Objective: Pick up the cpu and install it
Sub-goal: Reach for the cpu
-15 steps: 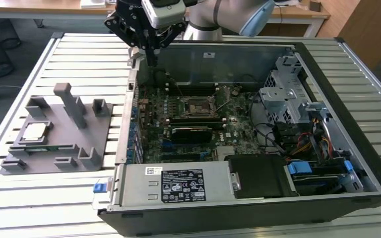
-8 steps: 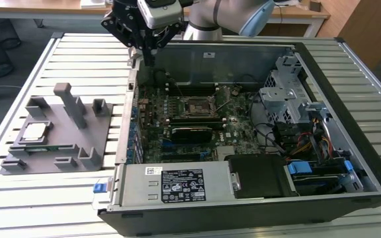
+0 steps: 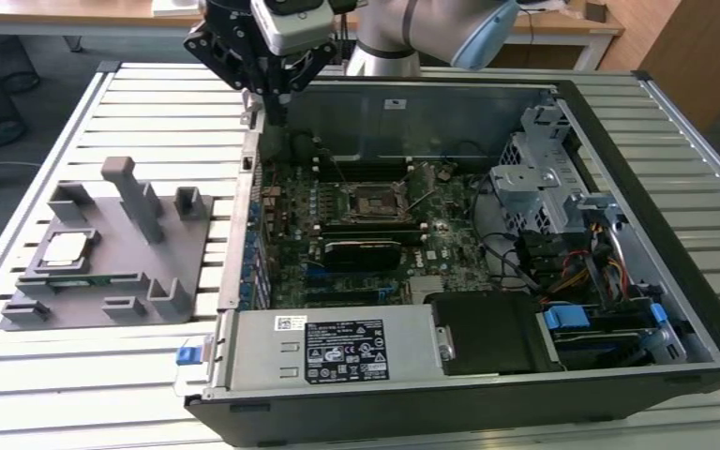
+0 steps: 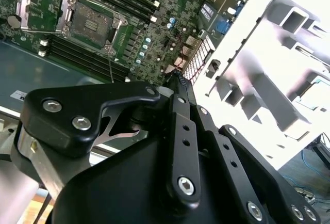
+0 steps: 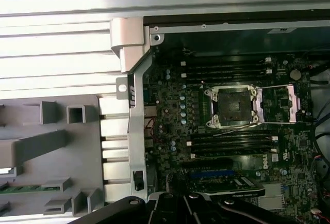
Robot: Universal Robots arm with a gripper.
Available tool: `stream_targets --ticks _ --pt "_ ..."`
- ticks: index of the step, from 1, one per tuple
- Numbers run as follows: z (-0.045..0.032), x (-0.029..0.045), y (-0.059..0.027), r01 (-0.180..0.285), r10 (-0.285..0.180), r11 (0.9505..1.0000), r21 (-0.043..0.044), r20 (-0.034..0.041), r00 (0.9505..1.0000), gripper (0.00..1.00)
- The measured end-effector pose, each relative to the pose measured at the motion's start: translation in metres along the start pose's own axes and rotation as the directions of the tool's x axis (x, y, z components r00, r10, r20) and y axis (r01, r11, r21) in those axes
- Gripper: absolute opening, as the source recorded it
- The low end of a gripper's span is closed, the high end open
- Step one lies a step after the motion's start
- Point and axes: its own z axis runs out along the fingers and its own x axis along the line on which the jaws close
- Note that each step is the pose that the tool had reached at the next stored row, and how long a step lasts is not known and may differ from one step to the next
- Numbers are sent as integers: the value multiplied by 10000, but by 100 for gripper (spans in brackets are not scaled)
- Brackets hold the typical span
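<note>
Flat on the grey holder (image 3: 112, 255), on the slatted worktop (image 3: 147, 122) at the exterior view's left: the cpu (image 3: 64, 247), silver top up. Well apart, over the open computer case's (image 3: 460, 108) wall: the gripper (image 3: 270, 117), jaws pressed together, pinching nothing. Inside, the socket (image 3: 369, 202), frame swung open.

Even bright light, one view overexposed.
Exterior view: bench (image 3: 160, 103) slats bright, computer case (image 3: 460, 108) interior shaded. Second wrist view: grey holder (image 4: 268, 90) blown out white; black tool (image 4: 175, 78) dark in foreground.
</note>
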Motion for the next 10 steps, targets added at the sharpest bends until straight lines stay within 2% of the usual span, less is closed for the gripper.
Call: stream_targets --ticks 10 --pt "2 112 -9 -1 1 10000 -1 0 10000 11"
